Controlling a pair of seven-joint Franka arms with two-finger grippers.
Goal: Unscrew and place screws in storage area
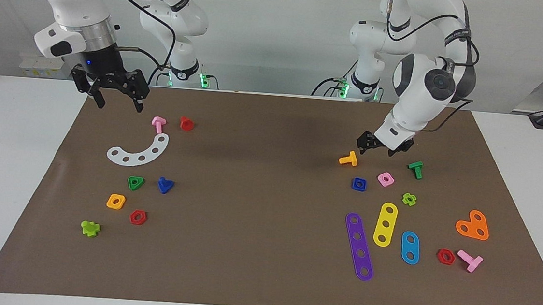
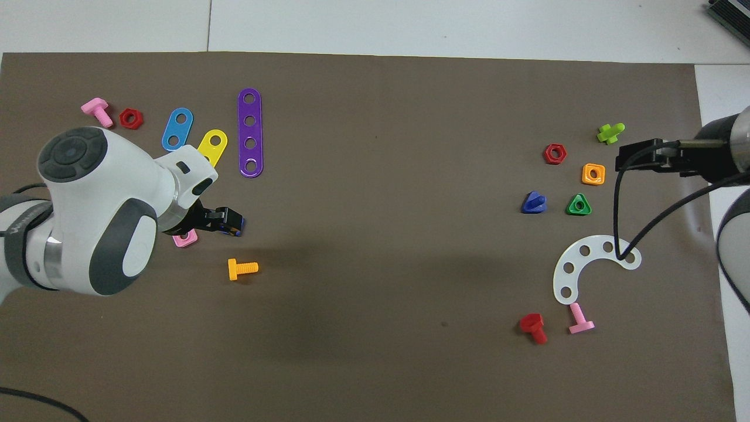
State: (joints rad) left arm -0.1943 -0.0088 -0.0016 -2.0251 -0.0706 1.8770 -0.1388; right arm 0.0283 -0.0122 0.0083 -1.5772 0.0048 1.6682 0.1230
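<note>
- My left gripper (image 1: pixel 382 147) hangs open and empty, right of centre.
- My right gripper (image 1: pixel 117 96) hangs open, upper left.
- The dark-blue triangular-headed plastic screw (image 1: pixel 165 185) lies lower left.

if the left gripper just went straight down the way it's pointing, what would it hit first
Probably bare brown mat, between the orange bolt and the pink square nut. The open left gripper hangs above them; depth is uncertain.
</note>
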